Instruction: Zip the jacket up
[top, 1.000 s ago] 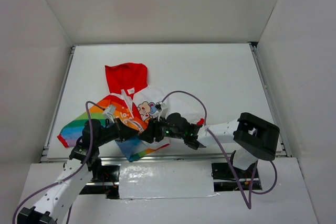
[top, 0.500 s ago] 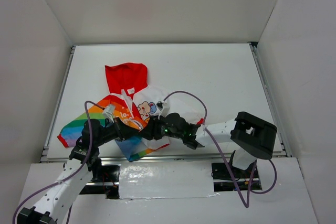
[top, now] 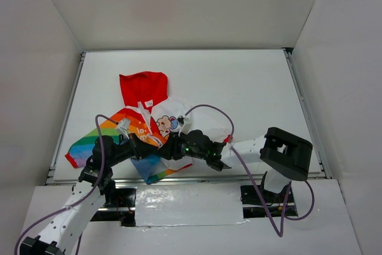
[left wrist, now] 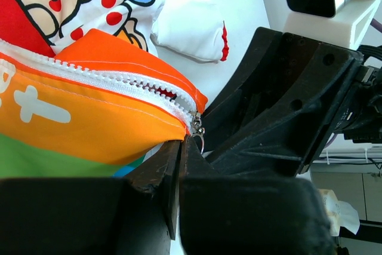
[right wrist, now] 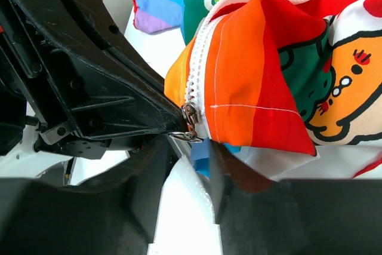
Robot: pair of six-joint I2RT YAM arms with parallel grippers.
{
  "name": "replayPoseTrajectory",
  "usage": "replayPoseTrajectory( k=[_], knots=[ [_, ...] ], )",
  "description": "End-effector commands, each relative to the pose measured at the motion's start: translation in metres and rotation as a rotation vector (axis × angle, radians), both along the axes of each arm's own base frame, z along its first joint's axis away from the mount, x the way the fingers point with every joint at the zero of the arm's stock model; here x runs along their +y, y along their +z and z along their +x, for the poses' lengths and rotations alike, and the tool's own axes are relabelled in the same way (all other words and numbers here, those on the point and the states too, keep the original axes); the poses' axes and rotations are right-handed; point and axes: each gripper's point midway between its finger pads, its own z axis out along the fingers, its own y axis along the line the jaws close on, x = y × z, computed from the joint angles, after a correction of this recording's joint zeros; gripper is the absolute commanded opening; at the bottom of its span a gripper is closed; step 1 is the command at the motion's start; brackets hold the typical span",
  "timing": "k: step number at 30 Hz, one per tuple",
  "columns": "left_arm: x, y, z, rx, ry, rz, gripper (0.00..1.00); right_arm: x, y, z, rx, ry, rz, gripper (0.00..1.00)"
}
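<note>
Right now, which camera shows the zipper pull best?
The right wrist view: the zipper pull sits close, sharp and unblocked. The left wrist view shows it smaller; in the top view it is hidden.

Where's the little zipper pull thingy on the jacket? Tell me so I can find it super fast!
Find the colourful jacket on the white table, then follow its white zipper teeth to their lower end. There, where the left gripper and right gripper meet, sits the zipper pull. It is the only small shiny metal piece, with a thin ring.
</note>
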Motion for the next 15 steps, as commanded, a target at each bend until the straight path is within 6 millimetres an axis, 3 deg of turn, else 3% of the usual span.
replayPoseTrajectory(
  k=[1,4,8,15],
  knots=[
    [-0.0049,0.0146,-0.0008,-0.057,-0.031,-0.034,0.0,0.0063,0.0243,0.0117,-0.041,-0.057,0.08,0.44],
    [-0.0051,0.0154,-0.0004,-0.057,-0.031,-0.034,0.0,0.0064,0.0229,0.0114,-0.037,-0.065,0.08,0.52],
    [-0.0058,0.0158,-0.0013,-0.058,-0.037,-0.036,0.0,0.0065,0.025,0.0125,-0.04,-0.072,0.095,0.52],
    [-0.0053,0.0141,-0.001,-0.054,-0.034,-0.036,0.0,0.0062,0.0322,0.0141,-0.053,-0.081,0.124,0.34]
  ],
)
